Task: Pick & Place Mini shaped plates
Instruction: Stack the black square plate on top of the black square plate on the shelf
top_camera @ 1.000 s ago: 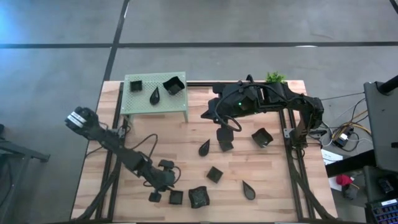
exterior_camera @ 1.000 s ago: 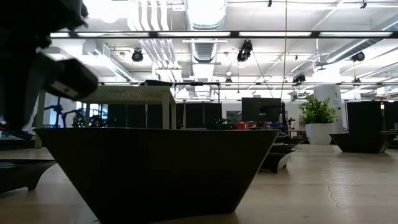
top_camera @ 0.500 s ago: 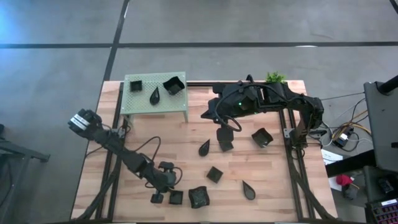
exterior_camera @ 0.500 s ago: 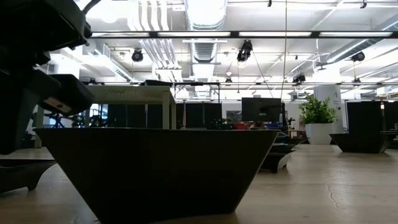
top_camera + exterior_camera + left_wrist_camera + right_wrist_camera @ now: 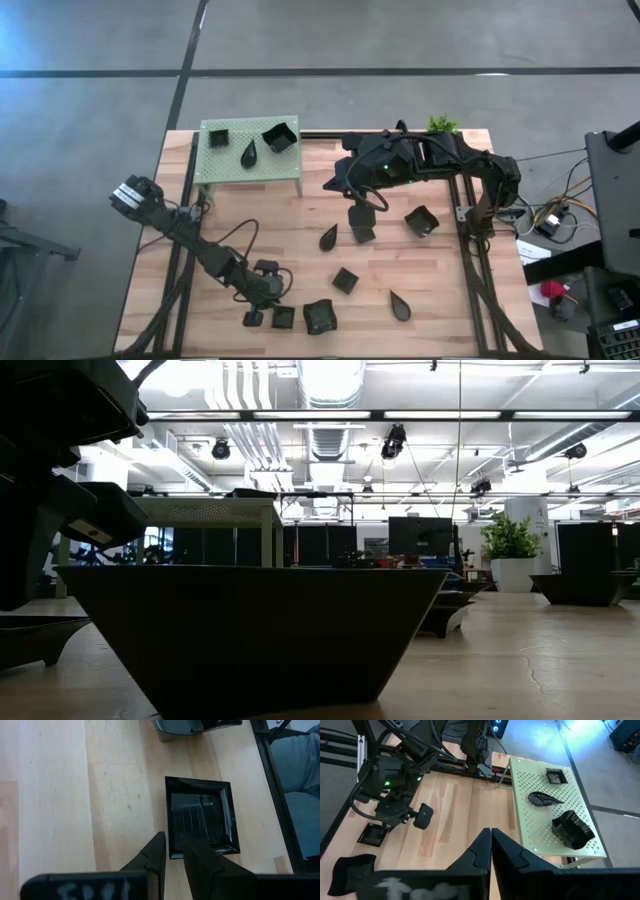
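On the perforated green stand [image 5: 250,150] sat three tiny black dishes [image 5: 279,137]; seven waited, left gripper [image 5: 172,857] part open at a square dish's rim [image 5: 200,820], right gripper [image 5: 491,840] closed empty.

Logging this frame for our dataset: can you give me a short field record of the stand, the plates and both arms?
stand: green stand, at the table's back-left corner
on stand: tiny square plate, leaf plate, larger square plate
left gripper: low near the table's front edge, at the rim of the near square plate
right gripper: jaws shut, empty, just right of the stand
loose plates: square and leaf ones scattered across the wooden table
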`<state>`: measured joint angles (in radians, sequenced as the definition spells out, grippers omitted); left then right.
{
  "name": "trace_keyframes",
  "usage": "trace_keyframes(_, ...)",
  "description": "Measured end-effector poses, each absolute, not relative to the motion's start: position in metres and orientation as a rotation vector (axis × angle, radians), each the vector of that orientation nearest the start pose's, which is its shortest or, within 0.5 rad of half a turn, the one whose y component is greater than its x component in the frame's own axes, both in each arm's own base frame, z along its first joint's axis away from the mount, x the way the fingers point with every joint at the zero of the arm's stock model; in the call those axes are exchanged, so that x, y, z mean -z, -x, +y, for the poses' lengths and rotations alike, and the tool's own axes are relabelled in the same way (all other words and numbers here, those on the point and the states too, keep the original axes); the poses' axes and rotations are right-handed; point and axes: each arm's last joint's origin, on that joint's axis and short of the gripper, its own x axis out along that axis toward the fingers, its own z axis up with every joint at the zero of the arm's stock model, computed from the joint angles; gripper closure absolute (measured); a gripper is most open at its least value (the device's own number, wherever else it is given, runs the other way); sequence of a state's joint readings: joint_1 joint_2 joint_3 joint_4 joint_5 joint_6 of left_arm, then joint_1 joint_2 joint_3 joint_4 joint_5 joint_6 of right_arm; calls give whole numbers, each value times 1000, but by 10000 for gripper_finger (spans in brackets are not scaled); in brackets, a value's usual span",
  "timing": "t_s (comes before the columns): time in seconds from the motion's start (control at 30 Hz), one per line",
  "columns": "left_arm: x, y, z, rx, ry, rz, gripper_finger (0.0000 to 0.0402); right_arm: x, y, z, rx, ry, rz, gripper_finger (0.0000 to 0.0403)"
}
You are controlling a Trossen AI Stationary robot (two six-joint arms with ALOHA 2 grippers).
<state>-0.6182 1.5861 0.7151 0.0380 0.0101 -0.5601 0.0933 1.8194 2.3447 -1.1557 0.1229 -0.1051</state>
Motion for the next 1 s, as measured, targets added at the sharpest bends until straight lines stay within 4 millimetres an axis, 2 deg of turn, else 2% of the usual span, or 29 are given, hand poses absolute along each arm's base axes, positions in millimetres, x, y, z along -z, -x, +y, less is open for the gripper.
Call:
trace_keyframes(0.2,-139,-241,-171,330,270,957,344,-477,-344,29,-6,173,627,394)
trace_keyframes(0.73,-132,-241,-172,335,289,991,347,-478,-344,29,-4,169,620,394)
trace_keyframes(0.87,-133,-241,-172,338,291,991,361,-478,-344,29,-4,169,620,394)
trace_keyframes(1.0,-134,-241,-174,355,302,988,394,-478,-344,29,-4,169,619,394)
